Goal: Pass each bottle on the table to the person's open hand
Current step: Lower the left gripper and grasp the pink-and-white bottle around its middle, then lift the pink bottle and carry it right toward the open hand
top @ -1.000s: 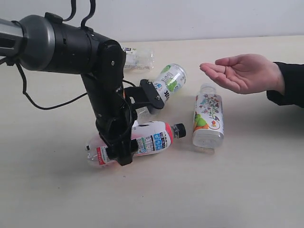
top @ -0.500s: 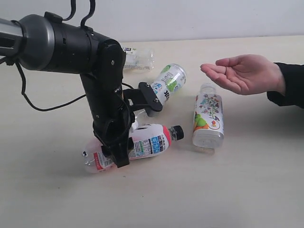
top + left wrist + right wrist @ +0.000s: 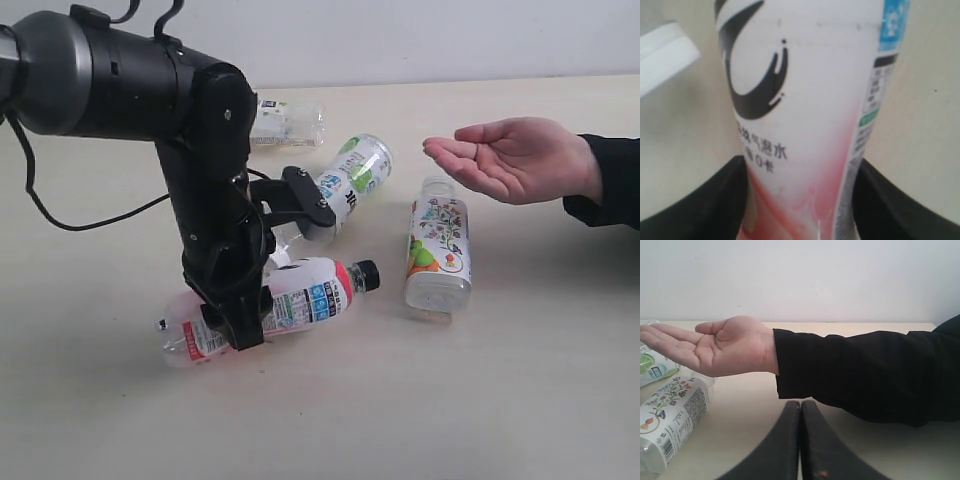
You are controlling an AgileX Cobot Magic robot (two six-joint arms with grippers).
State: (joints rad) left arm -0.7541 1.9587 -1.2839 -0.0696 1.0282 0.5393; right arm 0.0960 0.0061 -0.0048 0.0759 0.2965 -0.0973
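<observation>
Left gripper (image 3: 238, 318) clamped around the pink-red bottle (image 3: 305, 296), black cap pointing right, low at the table (image 3: 520, 400); the person's open hand (image 3: 515, 157) sits palm up, well apart to the right. Right gripper (image 3: 800, 440): jaws pressed together

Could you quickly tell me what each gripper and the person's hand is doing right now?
Left gripper: closed on the pink-red bottle.
Right gripper: closed, empty.
Person's open hand: palm up, empty.
</observation>
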